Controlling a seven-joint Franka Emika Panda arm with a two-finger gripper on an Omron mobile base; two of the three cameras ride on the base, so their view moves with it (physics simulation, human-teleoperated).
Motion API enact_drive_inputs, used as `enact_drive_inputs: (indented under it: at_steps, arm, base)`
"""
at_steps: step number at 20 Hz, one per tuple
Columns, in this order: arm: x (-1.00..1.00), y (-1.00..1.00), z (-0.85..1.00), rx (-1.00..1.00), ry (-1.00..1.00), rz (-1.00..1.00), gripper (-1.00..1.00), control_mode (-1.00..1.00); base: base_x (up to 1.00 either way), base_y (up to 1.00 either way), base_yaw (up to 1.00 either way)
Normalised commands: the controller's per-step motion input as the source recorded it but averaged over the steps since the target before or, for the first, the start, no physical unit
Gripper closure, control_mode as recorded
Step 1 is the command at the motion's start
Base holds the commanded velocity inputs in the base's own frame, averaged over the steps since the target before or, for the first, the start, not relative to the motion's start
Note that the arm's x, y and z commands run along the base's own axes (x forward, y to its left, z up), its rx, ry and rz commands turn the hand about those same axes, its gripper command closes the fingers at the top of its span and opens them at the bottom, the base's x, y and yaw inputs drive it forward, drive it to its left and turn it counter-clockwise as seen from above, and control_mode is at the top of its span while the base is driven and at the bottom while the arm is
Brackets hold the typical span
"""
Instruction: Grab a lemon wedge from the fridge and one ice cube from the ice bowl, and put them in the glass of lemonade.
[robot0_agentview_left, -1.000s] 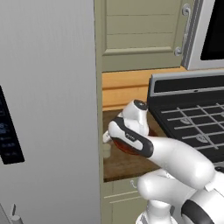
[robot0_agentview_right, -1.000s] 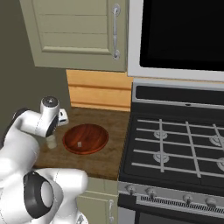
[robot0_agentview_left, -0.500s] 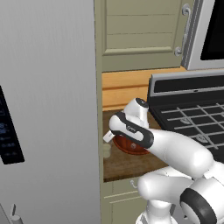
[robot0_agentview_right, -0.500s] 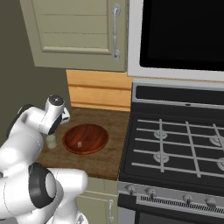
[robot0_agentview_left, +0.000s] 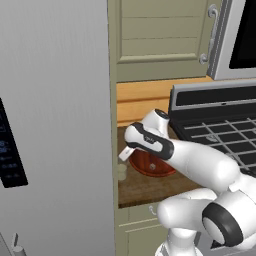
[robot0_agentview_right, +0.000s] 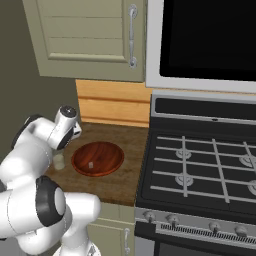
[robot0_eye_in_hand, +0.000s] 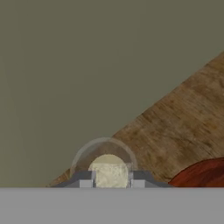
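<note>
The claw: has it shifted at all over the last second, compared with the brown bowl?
Yes. The claw shifted only slightly, staying over the small glass beside the bowl.

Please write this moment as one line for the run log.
hand: directly over glass of lemonade, jaws narrow, held item cannot be seen | ice bowl: on wooden counter beside glass, one ice cube inside | fridge: closed

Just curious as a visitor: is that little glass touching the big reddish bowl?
Apart. The right base view shows bare wooden counter between the glass and the bowl; the hand view shows it too.
</note>
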Motion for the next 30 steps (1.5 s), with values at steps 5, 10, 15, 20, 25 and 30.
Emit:
enact_drive_inputs:
  at_steps: [5, 10, 15, 20, 25, 30]
  arm:
    - [0.00, 0.16, 0.00, 0.00, 0.00, 0.00, 1.00, -1.00]
    - [0.00, 0.07, -0.04, 0.00, 0.00, 0.00, 1.00, -1.00]
    - [0.00, 0.00, -0.25, 0.00, 0.00, 0.00, 1.00, -1.00]
    - [0.00, 0.00, -0.03, 0.00, 0.00, 0.00, -1.00, -1.00]
    - [0.00, 0.00, 0.00, 0.00, 0.00, 0.00, -1.00, -1.00]
    - [0.00, 0.00, 0.00, 0.00, 0.00, 0.00, -1.00, -1.00]
  base:
    - [0.00, 0.00, 0.00]
    - [0.00, 0.00, 0.00]
    - [0.00, 0.00, 0.00]
    - [0.00, 0.00, 0.00]
    - [0.00, 0.00, 0.00]
    - [0.00, 0.00, 0.00]
